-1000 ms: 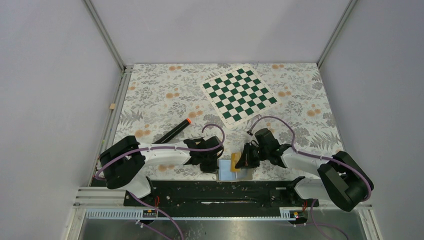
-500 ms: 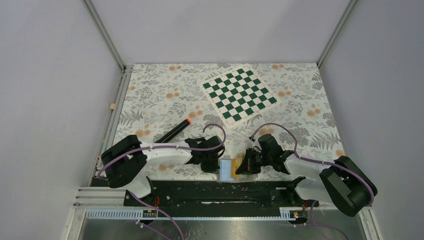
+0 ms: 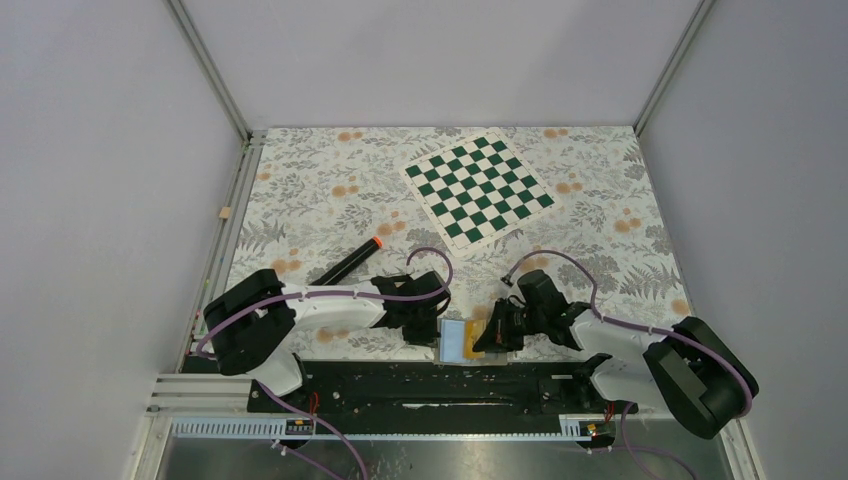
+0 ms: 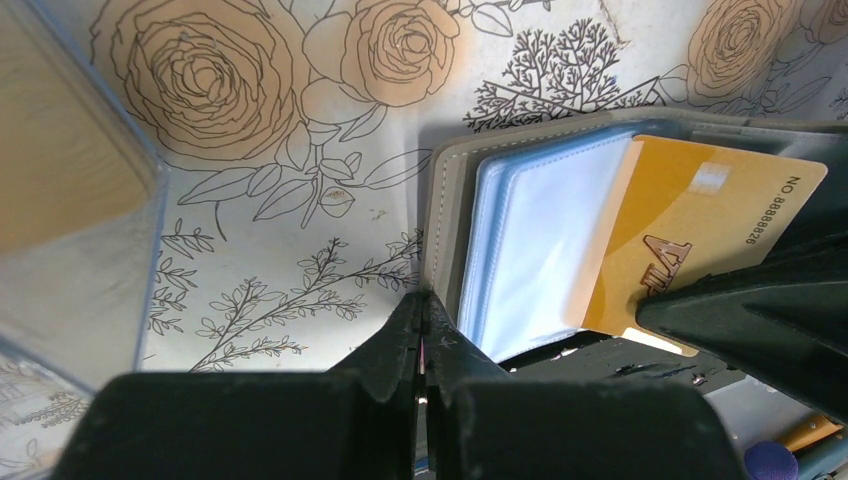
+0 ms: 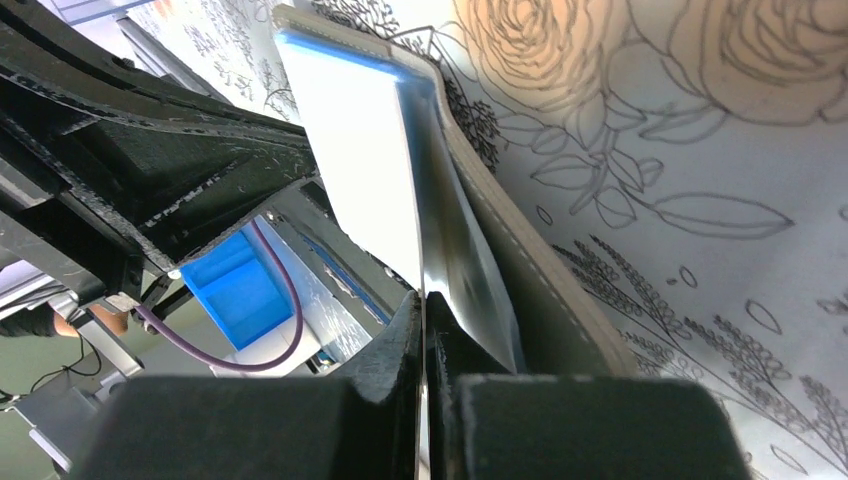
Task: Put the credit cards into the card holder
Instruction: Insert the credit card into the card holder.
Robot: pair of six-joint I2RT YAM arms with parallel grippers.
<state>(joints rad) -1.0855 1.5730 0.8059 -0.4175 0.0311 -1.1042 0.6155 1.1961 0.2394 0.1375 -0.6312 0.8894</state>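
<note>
1. Partway through the job, the card holder (image 4: 530, 250) lies open at the near edge of the table (image 3: 330, 200), between the two arms, with its pale blue pockets facing up.
2. One orange card (image 4: 700, 225) is angled in from the right. Its left end overlaps a pocket, but most of it shows outside, so this card is judged at the mouth and not yet seated.
3. The right gripper (image 5: 422, 310) has its fingers pressed together on that card, which appears edge-on in the right wrist view.
4. The left gripper (image 4: 421, 330) is likewise pressed together, at the left edge of the holder's grey cover. It appears to pinch the cover and steady it.
5. What is left, by this reading, is to slide the card fully home and then let go. The pictures do not show whether other cards already sit in the pockets.
6. The count is one card in clear view and one card holder. One black marker (image 3: 352, 262) lies to the far left, one chessboard (image 3: 478, 188) is well apart at the far side, and one clear tray (image 4: 60, 200) is just left of the holder.
</note>
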